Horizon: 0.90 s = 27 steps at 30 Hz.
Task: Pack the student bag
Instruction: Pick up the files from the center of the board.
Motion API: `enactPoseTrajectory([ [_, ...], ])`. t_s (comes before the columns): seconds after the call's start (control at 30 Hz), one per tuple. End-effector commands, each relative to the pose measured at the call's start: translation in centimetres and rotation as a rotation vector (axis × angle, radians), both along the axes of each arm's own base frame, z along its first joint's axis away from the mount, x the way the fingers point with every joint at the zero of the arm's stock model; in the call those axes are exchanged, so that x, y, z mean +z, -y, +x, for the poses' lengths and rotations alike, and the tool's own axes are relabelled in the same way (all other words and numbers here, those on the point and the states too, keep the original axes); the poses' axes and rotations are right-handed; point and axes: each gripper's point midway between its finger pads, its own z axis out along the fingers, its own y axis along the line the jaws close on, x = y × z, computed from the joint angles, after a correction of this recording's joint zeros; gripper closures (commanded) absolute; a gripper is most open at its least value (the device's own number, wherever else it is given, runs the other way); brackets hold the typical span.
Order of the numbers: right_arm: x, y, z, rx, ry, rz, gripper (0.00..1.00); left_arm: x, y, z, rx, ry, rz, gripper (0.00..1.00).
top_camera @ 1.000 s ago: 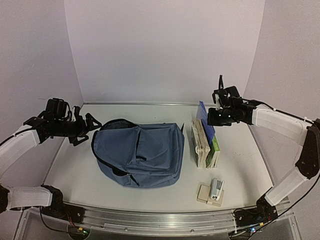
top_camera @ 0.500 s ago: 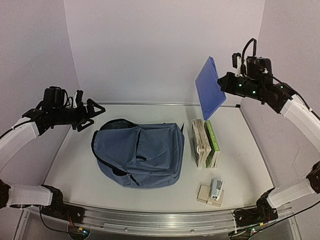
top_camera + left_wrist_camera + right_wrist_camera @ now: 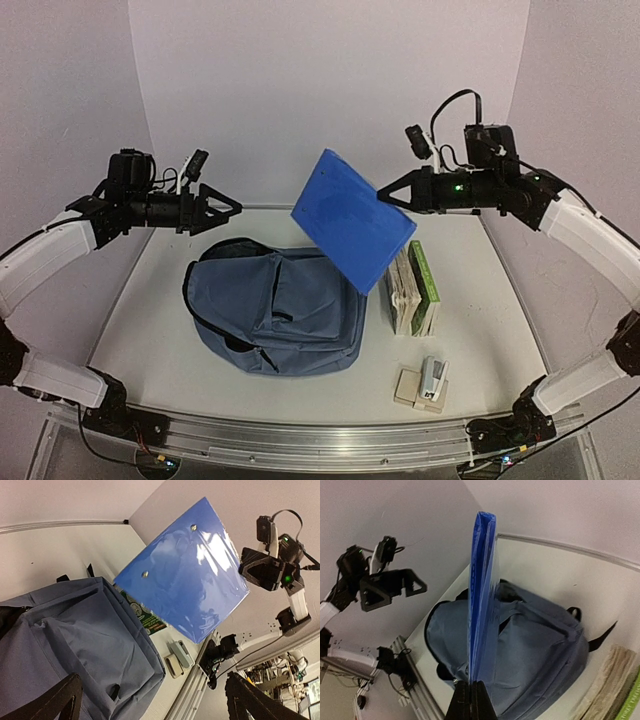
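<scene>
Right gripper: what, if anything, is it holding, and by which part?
The right gripper holds the blue folder by one edge, about midway along it, in the air over the student bag. The left gripper is open and empty.

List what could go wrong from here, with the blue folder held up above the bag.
1. The right gripper pinches the folder by one edge only. Hanging tilted, it might swing or slip out.
2. The bag lies flat and the open left gripper is off it, so the folder may jam against fabric.
3. The folder's low corner hangs near the books and might tip them.
</scene>
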Motion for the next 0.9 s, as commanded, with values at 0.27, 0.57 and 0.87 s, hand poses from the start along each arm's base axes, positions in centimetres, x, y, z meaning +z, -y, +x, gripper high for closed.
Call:
enactPoseTrajectory([
  [0.27,0.6,-5.2,-6.2,0.473,-0.091,0.158,1.00,0.5,4.5,-4.6,-0.384,0.054,-0.035,0.00],
  [0.57,-0.4,-6.5,-6.5,0.549,-0.134,0.181,1.00,1.3,5.3,-7.7,-0.552,0.021,-0.131,0.35],
  [0.87,-2.7,-7.2,-5.3,0.519,-0.166,0.158,1.00,0.9,5.0,-8.8,-0.596,-0.023,-0.163,0.77],
])
